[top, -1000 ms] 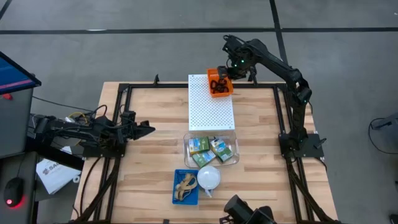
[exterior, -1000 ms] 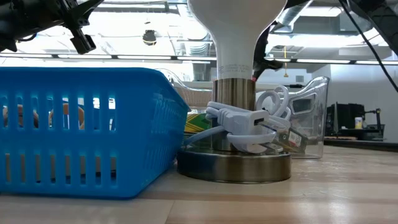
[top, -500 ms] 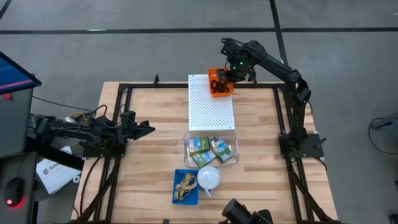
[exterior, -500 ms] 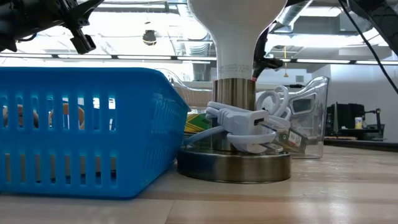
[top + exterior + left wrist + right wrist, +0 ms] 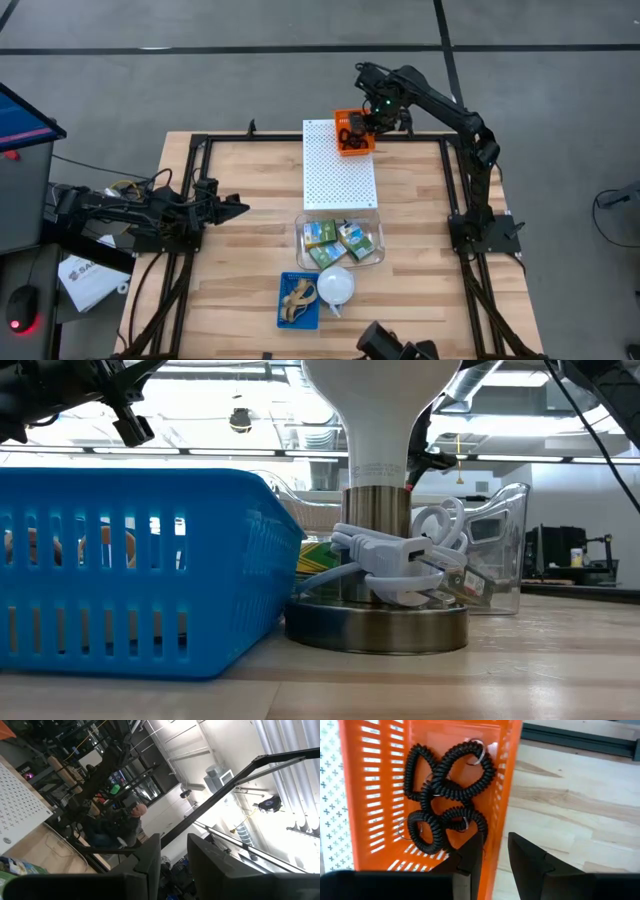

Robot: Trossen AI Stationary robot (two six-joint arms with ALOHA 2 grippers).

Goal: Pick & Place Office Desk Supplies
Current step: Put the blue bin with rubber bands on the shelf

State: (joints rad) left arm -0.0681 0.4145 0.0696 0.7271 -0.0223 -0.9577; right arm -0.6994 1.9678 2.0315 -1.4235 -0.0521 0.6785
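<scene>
An orange basket stands at the table's far edge, partly on the white pegboard. It holds several black coil loops. My right gripper is part open at the basket's wall. Yellow-and-green crayon boxes lie in a clear container. Tan rubber bands lie in a blue basket. My left gripper waits part open and empty over the table's left side. My right gripper straddles the orange basket's right-hand long wall, near one end. One finger is inside the basket and the other outside. The fingers come from above, pointing down. I cannot tell whether the basket is lifted.
A white lamp with a metal base and a coiled cord stands between the blue basket and the clear container. A black frame runs round the table. Bare wood lies to the left and right of the pegboard.
My right gripper has shifted a little toward the table's left and near edge. The basket has turned slightly and now sits squarer to the pegboard. The left arm has kept still.
</scene>
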